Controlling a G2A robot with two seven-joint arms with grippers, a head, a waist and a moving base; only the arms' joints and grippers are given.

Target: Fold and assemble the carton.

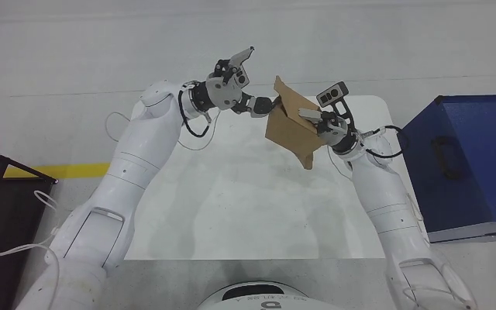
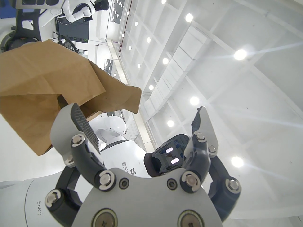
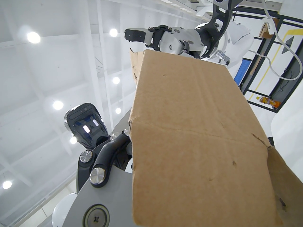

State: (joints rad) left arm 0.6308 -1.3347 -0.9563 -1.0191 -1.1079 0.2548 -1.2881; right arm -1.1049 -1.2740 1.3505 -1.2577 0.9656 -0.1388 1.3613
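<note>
1. On the left, over the white table [image 1: 232, 201]: left gripper [image 1: 262, 104] with jaws spread wide, gripping nothing, one finger [image 2: 82, 124] close at the carton's edge, contact unclear.
2. In the middle: brown carton [image 1: 293, 124], up off the table, tilted, partly unfolded.
3. On the right: right gripper [image 1: 316, 119] closed on a carton panel.
4. Far right: blue box [image 1: 457, 155] beside the table.

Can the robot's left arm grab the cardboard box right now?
Probably yes. The left pincer is open and sits right beside the carton, with nothing between them. The right pincer holds the carton up above the table, so its edge is free to grab.
</note>
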